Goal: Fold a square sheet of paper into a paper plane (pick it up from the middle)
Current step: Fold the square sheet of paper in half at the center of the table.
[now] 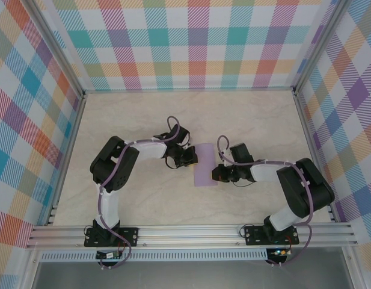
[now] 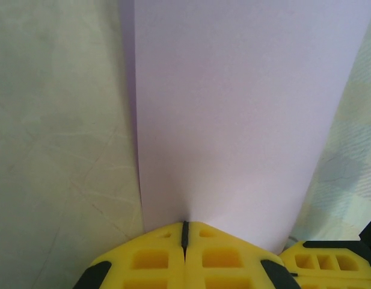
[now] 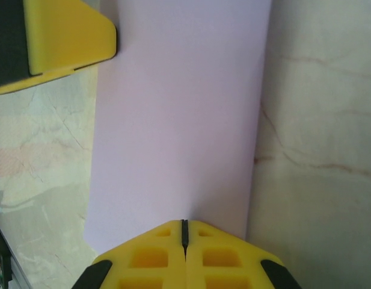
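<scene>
The square sheet of paper (image 1: 205, 164) lies flat on the table as a long, narrow lavender rectangle, apparently folded in half; a paper plane is out of view. My left gripper (image 1: 190, 158) is shut, its tips touching the sheet's left edge near the upper half. In the left wrist view the shut left gripper (image 2: 185, 226) meets the paper (image 2: 233, 108). My right gripper (image 1: 217, 173) is also shut, tips on the right edge, lower down. The right wrist view shows the right gripper (image 3: 184, 224) against the paper (image 3: 179, 108). Nothing is held between either pair of jaws.
The pale marble-patterned table (image 1: 137, 120) spreads on all sides of the sheet. Checked walls (image 1: 197, 42) close the back and both sides. An aluminium rail (image 1: 191, 232) runs along the near edge. The other arm's yellow fingers (image 3: 53, 42) show in the right wrist view.
</scene>
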Motion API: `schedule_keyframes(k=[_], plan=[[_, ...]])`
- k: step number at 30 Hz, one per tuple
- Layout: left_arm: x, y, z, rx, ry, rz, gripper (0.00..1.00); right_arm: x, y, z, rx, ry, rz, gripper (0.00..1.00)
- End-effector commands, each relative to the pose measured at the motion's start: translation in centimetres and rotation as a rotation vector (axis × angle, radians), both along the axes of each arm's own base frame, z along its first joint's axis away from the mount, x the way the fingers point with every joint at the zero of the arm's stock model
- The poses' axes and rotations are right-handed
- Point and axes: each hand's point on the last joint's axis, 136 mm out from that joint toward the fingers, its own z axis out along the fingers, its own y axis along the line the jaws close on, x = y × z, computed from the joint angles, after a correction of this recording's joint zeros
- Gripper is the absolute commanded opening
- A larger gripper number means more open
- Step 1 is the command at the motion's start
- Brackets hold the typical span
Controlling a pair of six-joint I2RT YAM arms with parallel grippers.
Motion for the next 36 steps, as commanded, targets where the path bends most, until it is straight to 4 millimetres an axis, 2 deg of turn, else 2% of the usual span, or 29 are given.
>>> schedule_keyframes(k=[1,6,11,16,19,22,24,27,32,36], plan=[[-7.7,10.6,-10.6,0.526,0.267,-0.03,0.0,-3.2,-1.5,-2.0,-0.04,0.12,-0.027,0.0],[-5.5,8.7,-9.2,0.471,0.201,-0.094,0.0,-4.0,-1.4,-1.6,-0.013,0.129,-0.047,0.0],[-3.1,6.8,-7.7,0.423,0.139,-0.148,0.0,-4.4,-0.2,-1.4,0.006,0.126,-0.048,0.0],[-1.9,6.4,-7.2,0.421,0.12,-0.179,0.0,-5.5,-0.2,-1.5,-0.019,0.126,-0.022,0.0],[-1.7,6.4,-7.2,0.416,0.118,-0.191,0.0,-5.4,-0.2,0.0,-0.014,0.081,0.006,0.0],[-1.6,6.1,-7.0,0.399,0.112,-0.204,0.0,-3.9,0.2,2.4,-0.014,0.009,0.014,0.0],[-1.5,5.9,-6.9,0.391,0.109,-0.209,0.0,-2.1,0.9,4.2,0.002,-0.048,0.006,0.0],[-1.5,5.8,-6.9,0.389,0.109,-0.212,0.0,0.6,2.0,5.4,0.017,-0.082,-0.007,0.0],[-1.5,5.9,-6.7,0.391,0.107,-0.213,0.0,3.6,3.2,3.8,0.022,-0.05,-0.005,0.0],[-1.5,5.8,-6.5,0.387,0.107,-0.21,0.0,4.2,3.0,2.3,0.002,-0.024,-0.005,0.0]])
